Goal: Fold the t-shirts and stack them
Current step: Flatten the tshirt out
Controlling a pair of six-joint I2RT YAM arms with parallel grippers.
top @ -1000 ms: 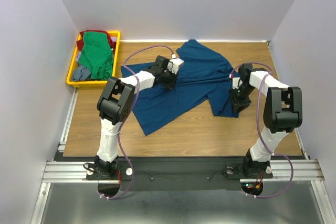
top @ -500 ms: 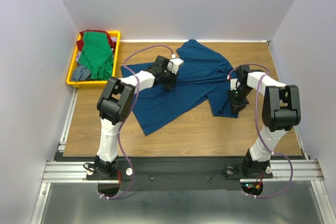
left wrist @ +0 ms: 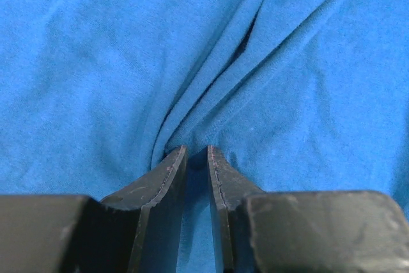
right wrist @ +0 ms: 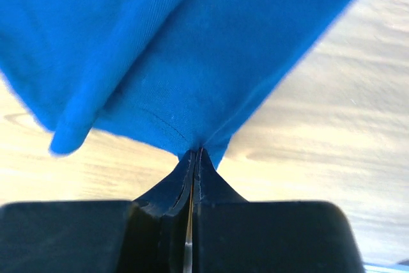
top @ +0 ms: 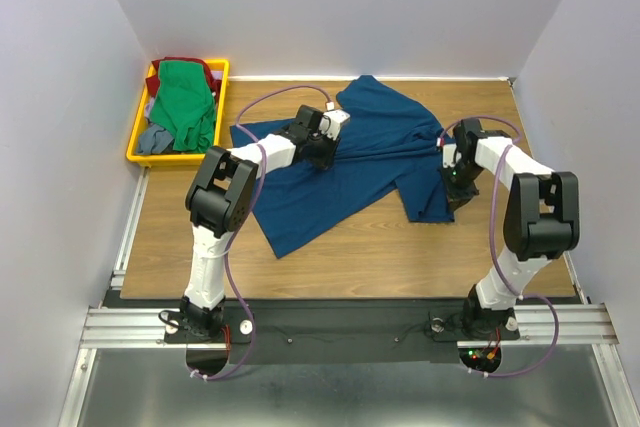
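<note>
A large dark blue t-shirt [top: 370, 137] lies rumpled across the middle of the wooden table; no print shows. My left gripper [top: 322, 154] rests on its middle, jaws nearly shut on a pinched ridge of cloth [left wrist: 211, 100], tips in the left wrist view [left wrist: 196, 151]. My right gripper [top: 456, 194] is shut on the shirt's lower right edge [right wrist: 192, 43] and holds it just above the wood, tips in the right wrist view [right wrist: 195, 153]. Green [top: 185, 102], dark red [top: 180, 62] and grey-blue [top: 153, 137] t-shirts lie heaped in the tray.
The yellow plastic tray [top: 135, 152] stands at the far left corner of the table. Bare wood [top: 400, 257] runs along the near side. White walls close in the left, back and right.
My right gripper has closed on the shirt's edge. The left gripper and the rest of the shirt have not moved.
</note>
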